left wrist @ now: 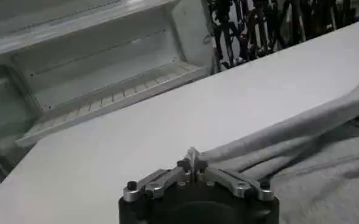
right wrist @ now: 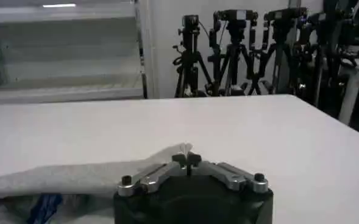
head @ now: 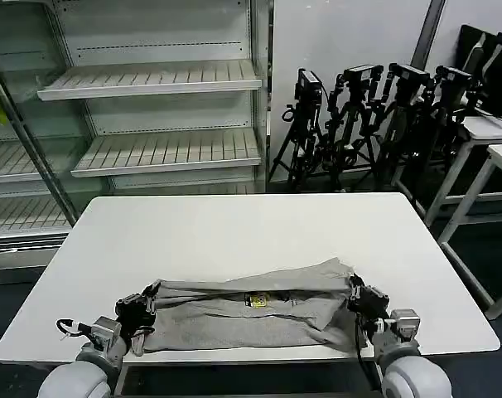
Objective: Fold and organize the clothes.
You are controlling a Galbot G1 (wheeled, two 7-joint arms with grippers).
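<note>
**Soft shirt, pinched at both ends**

We see the T-shirt [head: 251,311] lying in a long, loosely folded band along the near edge of the table [head: 234,232], its small printed patch facing up mid-band. It is light grey cotton knit, matte and limp, so we judge it light, floppy and prone to sag or slide on the smooth white top; corners and hems are the sensible holds. Our left gripper [head: 143,305] is pressed together on the band's left end, fabric bunched at its tips [left wrist: 192,159]. Our right gripper [head: 360,297] likewise pinches the right end, a tuft showing at its tips [right wrist: 186,157].
</note>
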